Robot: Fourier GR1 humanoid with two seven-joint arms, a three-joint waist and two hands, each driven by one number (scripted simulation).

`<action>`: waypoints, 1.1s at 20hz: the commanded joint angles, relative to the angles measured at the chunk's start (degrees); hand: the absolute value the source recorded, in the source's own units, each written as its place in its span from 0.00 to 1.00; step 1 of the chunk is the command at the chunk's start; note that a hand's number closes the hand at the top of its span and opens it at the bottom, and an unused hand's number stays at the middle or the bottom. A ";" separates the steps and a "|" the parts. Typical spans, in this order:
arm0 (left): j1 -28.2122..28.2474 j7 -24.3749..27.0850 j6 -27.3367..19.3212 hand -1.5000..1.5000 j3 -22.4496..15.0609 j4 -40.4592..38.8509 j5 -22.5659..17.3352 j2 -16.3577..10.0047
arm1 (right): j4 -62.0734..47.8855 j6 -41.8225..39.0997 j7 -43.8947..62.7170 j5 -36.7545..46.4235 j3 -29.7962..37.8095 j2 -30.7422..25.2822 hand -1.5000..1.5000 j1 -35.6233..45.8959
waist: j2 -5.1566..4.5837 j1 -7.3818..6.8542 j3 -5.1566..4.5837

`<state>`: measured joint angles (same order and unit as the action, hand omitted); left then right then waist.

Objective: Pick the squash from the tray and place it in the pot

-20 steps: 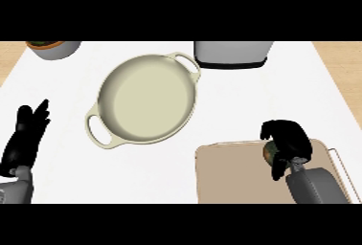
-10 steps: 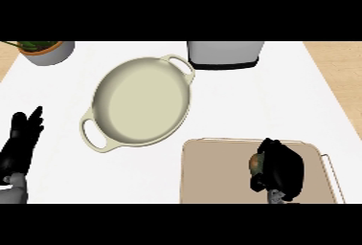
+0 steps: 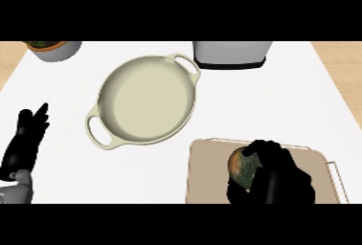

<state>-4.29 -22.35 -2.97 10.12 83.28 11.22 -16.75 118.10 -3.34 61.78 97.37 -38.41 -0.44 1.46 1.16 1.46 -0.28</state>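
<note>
Two hands show. The right robot hand (image 3: 279, 177) curls round the squash (image 3: 240, 168) over the tray (image 3: 207, 165). The pot (image 3: 145, 103) sits well apart, up and left of it. The left robot hand (image 3: 25, 143) rests with fingers spread, beyond the pot.

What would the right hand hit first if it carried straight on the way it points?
Shut on the squash, the right hand points away, slightly left. Past the tray comes bare counter, then probably the grey container, just right of the pot; height unclear.
</note>
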 commanded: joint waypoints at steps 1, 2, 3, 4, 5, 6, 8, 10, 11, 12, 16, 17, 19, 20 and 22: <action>1.03 0.59 0.63 0.50 -1.18 1.25 0.45 0.31 | 5.68 -2.70 11.45 10.63 -10.99 0.42 1.00 6.51 | -0.25 -1.33 0.08; 0.26 0.80 -0.22 0.50 -0.92 0.33 0.37 1.01 | 6.36 -5.43 13.39 10.03 -11.39 0.42 1.00 11.01 | -0.38 -1.69 -0.01; -1.33 -0.55 1.84 0.50 -0.16 0.81 -0.96 -0.71 | 6.59 -9.21 14.19 10.45 -13.36 0.42 1.00 13.65 | -0.47 -1.85 0.01; -0.77 0.29 1.27 0.50 -0.80 0.34 -0.28 0.08 | 6.47 -10.56 15.73 12.44 -15.67 0.42 1.00 15.08 | -0.57 -1.71 0.04; -1.53 0.39 -0.21 0.50 -0.87 -0.86 0.84 0.59 | 5.49 -13.01 16.38 11.17 -14.08 0.40 1.00 18.62 | -0.79 -1.86 0.03; -2.34 -1.35 1.21 0.50 -0.74 0.81 -0.53 0.19 | 3.67 -14.33 16.39 10.02 -13.50 0.34 1.00 20.96 | -0.80 -2.36 0.05; -1.02 0.31 1.28 0.50 -1.09 1.36 0.21 -0.21 | 4.75 -14.81 16.32 5.44 -11.65 0.31 1.00 23.82 | -0.78 -3.27 0.03; -2.23 0.91 1.29 0.50 -1.49 -0.30 0.11 0.49 | 2.29 -15.12 16.47 2.03 -9.52 0.34 1.00 26.31 | -1.04 -3.52 -0.05; -1.43 2.12 1.38 0.50 -0.89 -1.21 0.31 -0.25 | 2.28 -15.24 17.34 0.47 -8.81 0.36 1.00 26.91 | -1.07 -3.57 -0.04; -2.88 0.05 0.74 0.50 -1.81 -0.70 1.10 0.39 | 0.65 -13.95 17.83 -1.61 -8.28 0.37 1.00 28.78 | -1.16 -3.82 0.00; -4.26 0.28 1.78 0.50 -2.40 -0.79 0.28 0.87 | -3.73 -12.91 17.58 -9.04 -0.60 0.39 1.00 34.08 | -1.49 -4.60 -0.01; -3.95 1.84 0.53 0.50 -2.74 -1.85 1.33 1.55 | -6.38 -11.46 17.81 -10.16 0.25 0.39 1.00 35.38 | -1.82 -5.30 -0.10; -5.66 0.84 1.89 0.50 -2.32 -2.41 0.79 0.28 | -9.39 -10.98 18.87 -13.40 2.41 0.40 1.00 38.17 | -1.81 -5.34 -0.06; -5.15 0.05 2.12 0.50 -2.67 -1.69 0.37 0.92 | -11.61 -9.27 18.95 -15.45 4.58 0.40 1.00 39.29 | -1.86 -6.06 0.02; -5.25 0.73 1.38 0.50 -3.50 -2.10 1.44 1.51 | -14.65 -10.12 18.45 -19.12 8.51 0.40 1.00 43.88 | -1.78 -5.85 0.02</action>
<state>-8.64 -21.57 -1.49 7.46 81.66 12.10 -15.75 109.14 -11.40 68.48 84.58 -34.80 -0.82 38.17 -0.49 -3.86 -0.28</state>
